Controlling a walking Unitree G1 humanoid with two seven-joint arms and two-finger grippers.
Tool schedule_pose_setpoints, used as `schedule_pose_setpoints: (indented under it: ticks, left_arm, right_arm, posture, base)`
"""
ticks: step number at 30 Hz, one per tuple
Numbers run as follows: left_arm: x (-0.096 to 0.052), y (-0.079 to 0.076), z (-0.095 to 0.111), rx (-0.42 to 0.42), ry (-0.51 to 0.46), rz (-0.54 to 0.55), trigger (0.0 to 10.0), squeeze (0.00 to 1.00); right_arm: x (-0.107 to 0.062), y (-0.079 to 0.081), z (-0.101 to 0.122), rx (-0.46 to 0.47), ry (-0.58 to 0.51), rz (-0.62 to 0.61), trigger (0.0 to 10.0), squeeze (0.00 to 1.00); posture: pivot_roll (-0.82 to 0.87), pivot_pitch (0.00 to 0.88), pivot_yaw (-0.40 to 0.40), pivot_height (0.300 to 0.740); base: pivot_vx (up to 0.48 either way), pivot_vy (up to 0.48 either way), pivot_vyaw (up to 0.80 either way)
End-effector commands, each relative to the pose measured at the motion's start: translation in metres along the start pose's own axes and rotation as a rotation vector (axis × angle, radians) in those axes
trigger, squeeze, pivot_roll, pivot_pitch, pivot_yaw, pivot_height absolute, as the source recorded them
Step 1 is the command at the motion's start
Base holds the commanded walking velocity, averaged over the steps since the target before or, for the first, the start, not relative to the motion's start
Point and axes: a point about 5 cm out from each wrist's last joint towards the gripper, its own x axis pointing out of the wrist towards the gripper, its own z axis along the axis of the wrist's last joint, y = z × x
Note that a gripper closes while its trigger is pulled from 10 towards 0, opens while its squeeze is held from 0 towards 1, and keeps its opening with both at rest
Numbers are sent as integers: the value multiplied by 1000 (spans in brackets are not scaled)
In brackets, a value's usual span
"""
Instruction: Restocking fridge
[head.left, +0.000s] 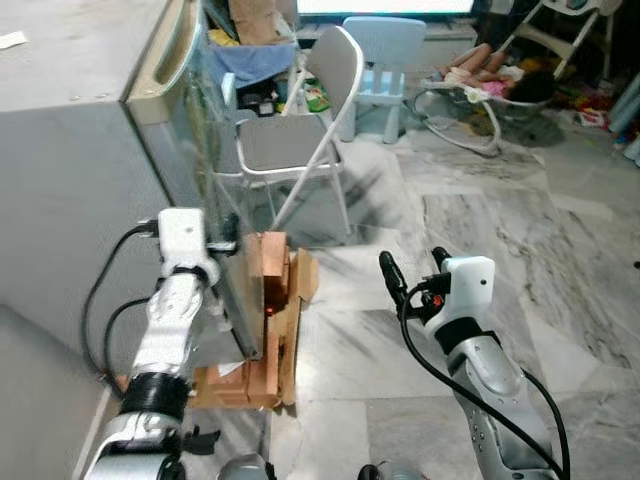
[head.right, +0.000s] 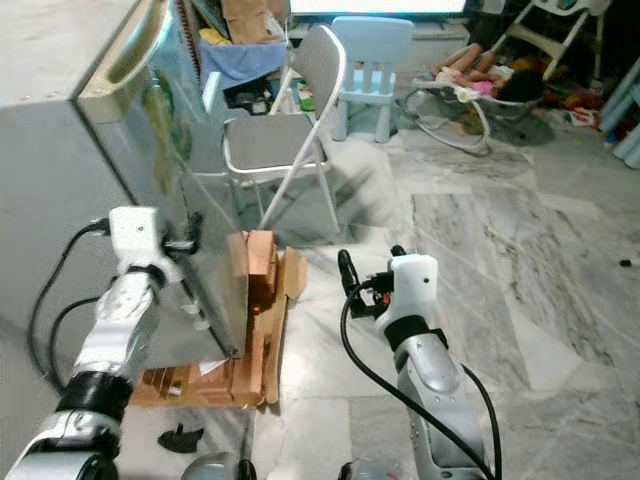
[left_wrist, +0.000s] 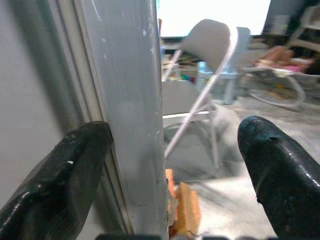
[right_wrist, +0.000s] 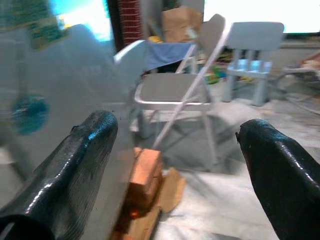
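Door-opening is the step in hand: the left gripper (left_wrist: 165, 165) straddles the fridge door (left_wrist: 127, 100) edge at near left, fingers spread, not clamped. Right gripper (head.left: 412, 268) hovers open and empty, so next comes a steady outward pull

Marble floor (head.left: 480, 220) — folding chair (head.left: 300, 140), wooden blocks (head.left: 272, 300).

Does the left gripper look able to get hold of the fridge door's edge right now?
Probably yes. The left gripper is open with its fingers on either side of the fridge door edge, and nothing else sits between them. The right gripper is off to the side.
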Motion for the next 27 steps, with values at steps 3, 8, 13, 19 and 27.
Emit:
schedule_pose_setpoints:
  ticks: [3,8,13,19,27]
  left_arm:
    - [18,-87,51,31,-168,-414,10000,0]
    - [7,-155,90,23,-297,-688,10000,0]
    - [12,-149,84,24,-288,-637,10000,0]
    - [12,-100,60,29,-219,-500,10000,0]
    - [-2,-65,33,82,-153,-377,10000,0]
  right_arm:
    - [1,12,-16,10,95,72,10000,0]
    - [0,16,-25,13,146,93,10000,0]
    - [0,16,-25,30,143,87,10000,0]
    - [0,18,-27,50,140,94,10000,0]
    - [4,23,-26,52,129,114,10000,0]
  posture:
    - [56,0,9,740]
    - [56,0,13,740]
    - [47,0,26,740]
    - [64,0,27,740]
    - [82,0,18,740]
  base:
    - [0,0,0]
    - [0,0,0]
    - [0,0,0]
    - [0,-74,0]
    - [170,-409,-462]
